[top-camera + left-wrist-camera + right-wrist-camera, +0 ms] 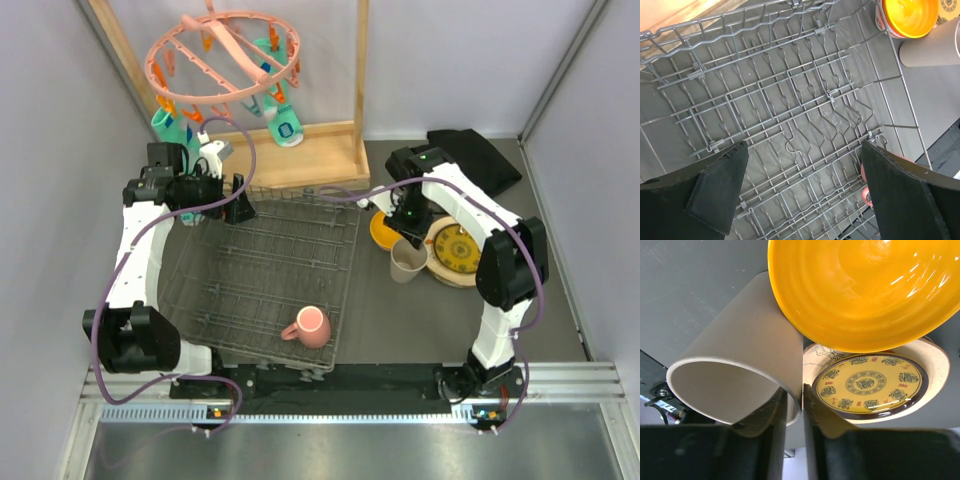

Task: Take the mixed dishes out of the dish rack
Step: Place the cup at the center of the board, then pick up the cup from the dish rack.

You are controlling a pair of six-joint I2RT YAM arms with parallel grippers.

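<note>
- Left gripper (pixel 800 200): fingers spread wide, empty, above dark grey wire dish rack (pixel 260 262).
- Right gripper (pixel 794 415): pinching rim of beige cylindrical cup (pixel 740 360), just right of rack.
- Pink ceramic mug (pixel 310 327): in rack's near-right corner.

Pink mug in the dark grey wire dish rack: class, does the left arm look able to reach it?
Probably yes. The left gripper hangs open over the far end of the dark grey wire dish rack; the pink mug lies alone near its near edge, nothing covering it.
</note>
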